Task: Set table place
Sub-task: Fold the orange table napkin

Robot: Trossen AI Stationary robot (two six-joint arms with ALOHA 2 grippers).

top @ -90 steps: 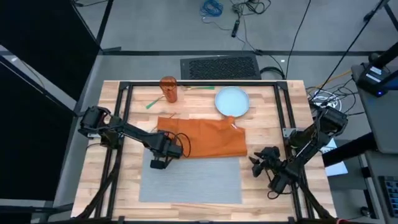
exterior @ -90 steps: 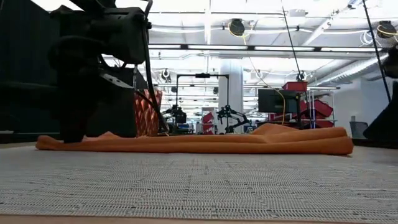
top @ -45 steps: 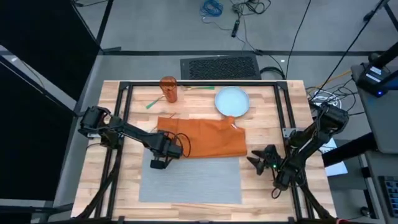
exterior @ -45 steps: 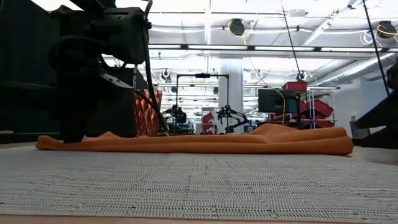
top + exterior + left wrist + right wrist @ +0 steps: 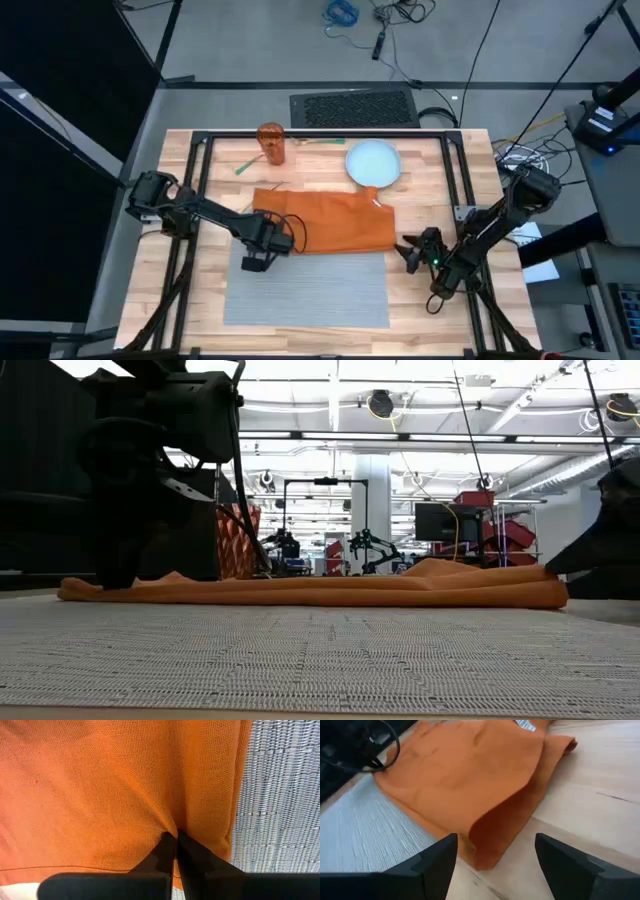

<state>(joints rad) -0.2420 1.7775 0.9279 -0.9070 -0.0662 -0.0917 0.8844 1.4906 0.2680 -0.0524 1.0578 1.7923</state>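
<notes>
Now, from the left, my left gripper (image 5: 262, 243) is pinched shut on the near edge of the orange cloth napkin (image 5: 335, 220), which lies partly over the far edge of the flat grey woven placemat (image 5: 305, 290) on the light wooden tabletop (image 5: 430, 180); I judge the napkin-placing step is under way. My right gripper (image 5: 492, 865) hangs wide open near the napkin's right corner and should close on it next. The orange ribbed cup (image 5: 271, 143) and round pale blue plate (image 5: 372, 163) look empty
</notes>
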